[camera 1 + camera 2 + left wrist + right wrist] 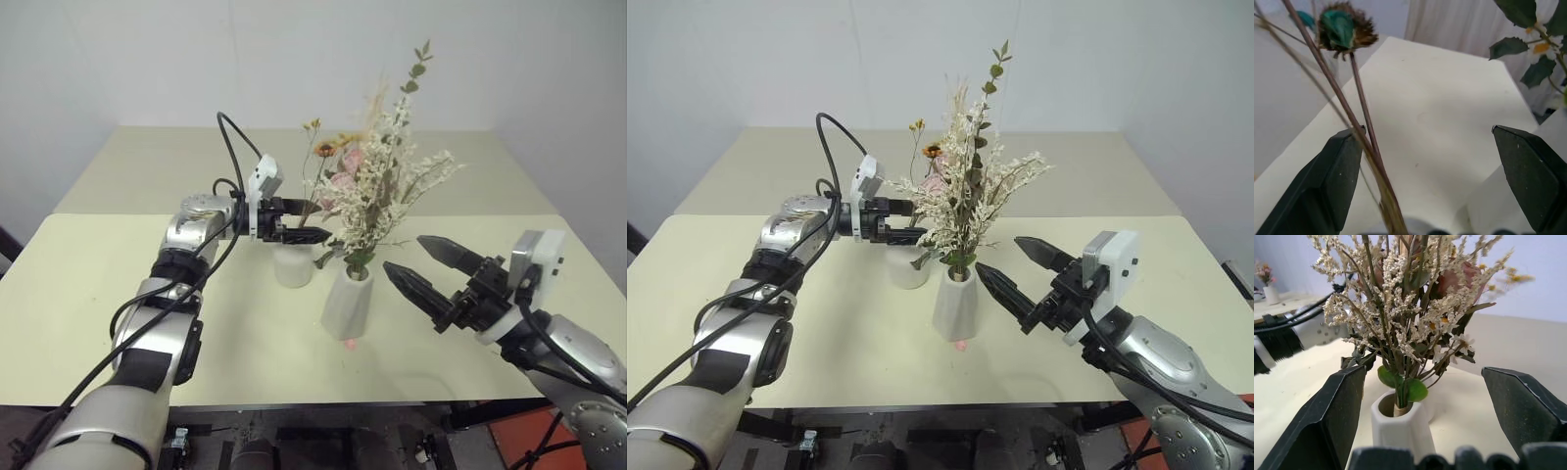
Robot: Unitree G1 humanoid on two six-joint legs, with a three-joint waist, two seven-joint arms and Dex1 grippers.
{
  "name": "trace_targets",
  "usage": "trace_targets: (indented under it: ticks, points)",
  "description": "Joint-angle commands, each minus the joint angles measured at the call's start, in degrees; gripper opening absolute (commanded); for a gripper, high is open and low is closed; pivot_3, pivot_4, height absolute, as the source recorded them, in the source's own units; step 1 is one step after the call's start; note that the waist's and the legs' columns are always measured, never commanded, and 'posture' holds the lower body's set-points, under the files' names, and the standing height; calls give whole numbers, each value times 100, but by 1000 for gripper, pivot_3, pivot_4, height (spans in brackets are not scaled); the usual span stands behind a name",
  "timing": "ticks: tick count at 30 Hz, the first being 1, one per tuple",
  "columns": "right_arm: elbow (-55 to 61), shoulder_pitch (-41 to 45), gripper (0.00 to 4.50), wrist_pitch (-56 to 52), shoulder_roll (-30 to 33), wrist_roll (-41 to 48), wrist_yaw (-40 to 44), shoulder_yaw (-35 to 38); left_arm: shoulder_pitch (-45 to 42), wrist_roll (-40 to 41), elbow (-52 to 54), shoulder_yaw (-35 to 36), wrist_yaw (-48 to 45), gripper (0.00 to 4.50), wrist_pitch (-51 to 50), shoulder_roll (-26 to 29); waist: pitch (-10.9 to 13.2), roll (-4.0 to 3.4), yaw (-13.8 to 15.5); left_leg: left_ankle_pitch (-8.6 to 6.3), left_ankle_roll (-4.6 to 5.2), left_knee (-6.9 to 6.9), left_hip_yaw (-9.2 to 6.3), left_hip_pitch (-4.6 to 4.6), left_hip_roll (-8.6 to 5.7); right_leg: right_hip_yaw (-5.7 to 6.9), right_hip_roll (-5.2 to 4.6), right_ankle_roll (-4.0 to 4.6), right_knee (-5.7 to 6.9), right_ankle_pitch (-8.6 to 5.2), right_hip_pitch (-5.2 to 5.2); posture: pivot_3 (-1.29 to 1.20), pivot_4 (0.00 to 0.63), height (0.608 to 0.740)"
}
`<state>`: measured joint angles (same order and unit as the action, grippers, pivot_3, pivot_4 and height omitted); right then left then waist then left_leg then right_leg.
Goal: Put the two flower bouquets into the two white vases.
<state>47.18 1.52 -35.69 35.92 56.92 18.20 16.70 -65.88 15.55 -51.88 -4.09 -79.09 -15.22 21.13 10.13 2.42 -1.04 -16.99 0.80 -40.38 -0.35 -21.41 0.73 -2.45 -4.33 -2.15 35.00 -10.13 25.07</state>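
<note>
The short rounded white vase [293, 266] stands mid-table with the sparse bouquet [313, 162] of thin brown stems rising from it. My left gripper [318, 221] is open just above that vase. In the left wrist view the stems [1364, 125] pass between its fingers, against one finger [1334, 181]. Right of it, the taller faceted vase [348, 302] holds the bushy cream, green and pink bouquet [377, 186]. My right gripper [402, 252] is open and empty, a little to the right of this vase [1398, 428] and apart from it.
Both vases stand on a pale yellow-green table [118, 294] that meets a second one [167, 157] behind at a seam. A small pink scrap [350, 343] lies by the faceted vase's foot. A white wall closes the back.
</note>
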Motion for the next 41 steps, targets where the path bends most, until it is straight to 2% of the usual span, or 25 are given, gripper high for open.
trace_targets:
  ticks: [1, 7, 17, 25, 29, 36, 41]
  points:
    - [281, -63, 4478, 84, 84, 170, -158, 267, -251, 95, -10, 213, -366, 4500, 60, 163, 0, 0, -5, 0, 0, 0, 0, 0, 0, -1, 0, 0, 1, 0, 0, 0, 150, 740]
    - [375, -235, 4478, 134, 123, 234, -264, 320, -1, 227, 365, 461, -666, 4500, -192, 726, 0, 0, -5, 0, 0, 0, 0, 1, 1, -1, 0, 0, 2, 0, 0, 0, 150, 740]
    - [-5, -209, 4478, 117, 369, 189, 57, 455, 1181, 645, 2349, 911, -573, 4500, -1187, 1862, 0, -1, 41, 0, 0, -2, -1, 2, 4, 2, -1, -1, 5, -1, 0, 0, 150, 740]
    - [-562, -593, 4478, -17, 1091, 340, 915, 1397, 2635, 1401, 4535, 1622, -404, 4500, -1553, 2595, 0, -2, 32, 0, 0, -1, 2, 4, 9, 1, -1, -1, 2, -1, 1, 0, 150, 740]
    - [-827, -983, 4478, -126, 1485, 406, 1533, 2032, 3220, 1701, 5288, 1903, -362, 4500, -1655, 2969, 0, -1, 49, 0, 0, -1, 4, 13, 11, 0, -1, -3, 4, -3, -5, 0, 150, 740]
    - [-1469, -1452, 4478, -285, 2039, 79, 2555, 2772, 3576, 2126, 5852, 2115, -37, 4500, -1761, 3110, 0, -2, 48, 0, 0, 0, 7, 21, 11, 0, 1, -4, 0, -5, -12, 0, 150, 740]
    - [-1585, -1427, 4478, -462, 2214, 69, 2800, 2927, 3718, 2259, 5950, 2015, 127, 4500, -1663, 2995, 0, -1, 31, 0, 0, 1, 8, 23, 12, -1, 3, -4, 0, -5, -14, 0, 150, 740]
